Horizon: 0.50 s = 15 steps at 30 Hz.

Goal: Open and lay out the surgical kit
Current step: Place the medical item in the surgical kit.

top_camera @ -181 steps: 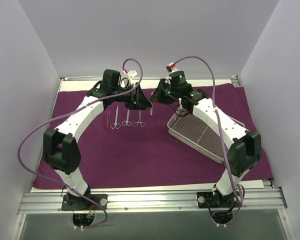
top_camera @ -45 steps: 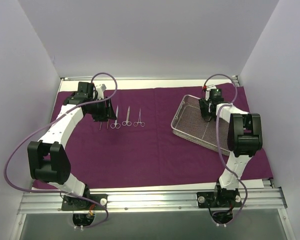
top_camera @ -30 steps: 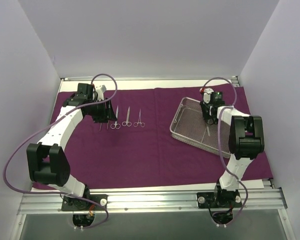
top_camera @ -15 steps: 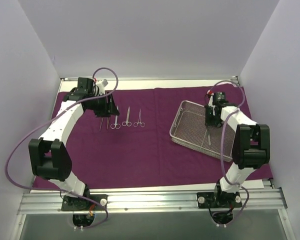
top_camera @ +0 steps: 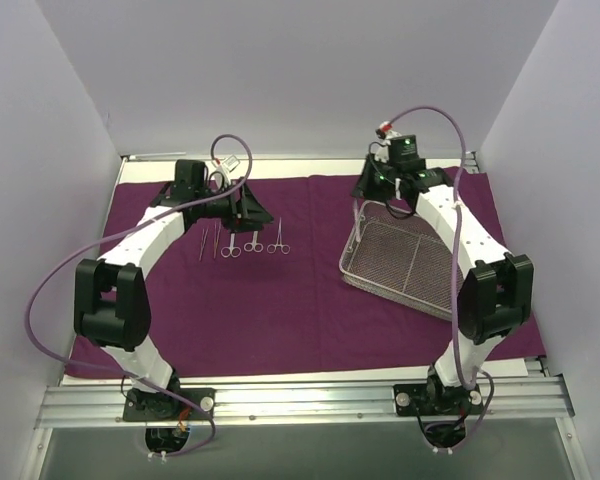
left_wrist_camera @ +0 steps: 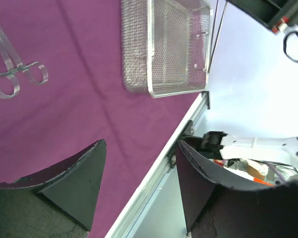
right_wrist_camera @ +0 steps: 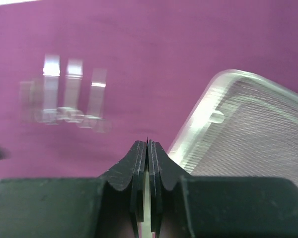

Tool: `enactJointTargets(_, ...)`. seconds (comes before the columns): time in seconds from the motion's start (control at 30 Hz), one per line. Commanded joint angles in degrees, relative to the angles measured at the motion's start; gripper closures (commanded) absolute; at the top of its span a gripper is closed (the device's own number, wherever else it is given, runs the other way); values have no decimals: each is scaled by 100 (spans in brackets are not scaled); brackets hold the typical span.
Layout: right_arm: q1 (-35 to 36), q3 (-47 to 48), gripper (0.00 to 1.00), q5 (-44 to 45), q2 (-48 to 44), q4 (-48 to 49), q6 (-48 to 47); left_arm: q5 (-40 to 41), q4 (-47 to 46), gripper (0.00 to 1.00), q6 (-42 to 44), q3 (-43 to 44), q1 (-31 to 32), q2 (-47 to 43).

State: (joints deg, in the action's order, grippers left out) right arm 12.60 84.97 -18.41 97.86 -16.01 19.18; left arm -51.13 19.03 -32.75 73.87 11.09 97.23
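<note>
Scissor-handled instruments (top_camera: 253, 240) are laid in a row on the far left part of the cloth wrap (top_camera: 310, 310). The wire-mesh tray (top_camera: 390, 296) is set on its right part, well apart. A slim instrument (left_wrist_camera: 216, 29) is held near the tray's far left corner.

Right tool (right_wrist_camera: 147, 148) rose from tray (top_camera: 405, 262), slim instrument (right_wrist_camera: 146, 218) pinched; left tool (left_wrist_camera: 141, 146) shifted right.

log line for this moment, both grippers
left gripper open, empty, near instrument row | right gripper shut on slim silver instrument, beside wire-mesh tray far corner | purple cloth wrap spread flat
</note>
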Motion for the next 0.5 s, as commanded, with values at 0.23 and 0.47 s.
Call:
enactJointTargets(0.23, 1051, 547, 100, 339, -31, 871, 1711, 429, -400, 30, -548, 1139, 885, 217)
enactJointTargets(0.47, 1403, 635, 100, 637, 40, 872, 1931, 815, -224, 29, -443, 1218, 1158, 305)
